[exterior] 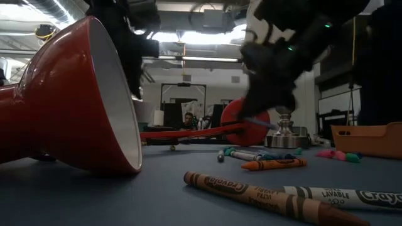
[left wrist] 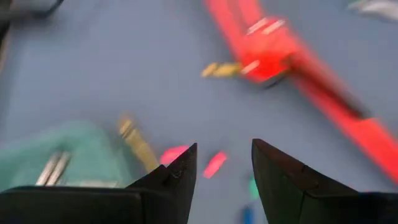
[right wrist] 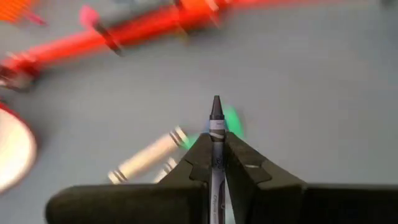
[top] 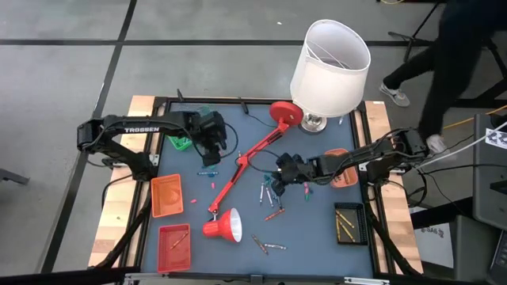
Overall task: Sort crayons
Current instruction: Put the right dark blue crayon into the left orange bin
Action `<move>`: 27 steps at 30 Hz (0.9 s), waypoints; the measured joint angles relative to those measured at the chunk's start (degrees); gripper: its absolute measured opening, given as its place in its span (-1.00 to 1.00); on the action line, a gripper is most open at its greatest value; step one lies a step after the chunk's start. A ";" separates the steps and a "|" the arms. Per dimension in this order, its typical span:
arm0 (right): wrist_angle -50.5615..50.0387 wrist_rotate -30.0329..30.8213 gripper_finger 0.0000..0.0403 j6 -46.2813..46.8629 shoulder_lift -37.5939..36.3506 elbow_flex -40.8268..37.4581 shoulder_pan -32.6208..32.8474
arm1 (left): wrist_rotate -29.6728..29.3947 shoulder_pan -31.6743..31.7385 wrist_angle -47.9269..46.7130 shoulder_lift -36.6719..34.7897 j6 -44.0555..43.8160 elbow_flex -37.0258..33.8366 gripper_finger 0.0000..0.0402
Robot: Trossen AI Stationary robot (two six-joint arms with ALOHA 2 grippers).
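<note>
Several crayons (top: 269, 194) lie loose on the blue table mat, more of them near the front (exterior: 270, 199). My right gripper (top: 280, 174) hangs over the loose crayons at mid-table, shut on a dark grey crayon (right wrist: 216, 118). My left gripper (left wrist: 224, 168) stands open at the far left (top: 212, 155), above pink crayons (left wrist: 214, 163) and a yellow crayon (left wrist: 138, 144), holding nothing. A green tray (left wrist: 56, 155) lies beside it. My right gripper pinches the dark grey crayon's wrapped shaft (right wrist: 216, 146) between its two fingers. The crayon lies along the fingers, and its pointed tip (right wrist: 216, 104) sticks out past their ends. The fingers slant down from the table's right side. The crayon is lifted clear of the mat.
A red desk lamp lies across the mat: base (top: 285, 113), long arm (top: 247, 161), shade (top: 223, 227). A white-shaded lamp (top: 329, 67) stands at the far edge. Trays: orange (top: 166, 207), red (top: 174, 253), black (top: 348, 212), tan (top: 342, 179). A person walks at far right (top: 459, 55).
</note>
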 joint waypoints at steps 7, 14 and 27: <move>25.93 -2.04 -0.88 -19.53 0.00 0.06 -3.55 | 7.60 -5.02 10.20 0.00 2.05 0.00 -0.33; 44.10 -3.60 -0.88 -34.29 -0.09 0.13 -4.21 | 7.54 -8.73 19.76 0.00 2.54 0.00 -0.33; 50.03 -3.66 -0.88 -40.90 -0.11 0.15 -4.10 | 7.52 -11.58 37.51 0.00 2.57 0.00 -0.33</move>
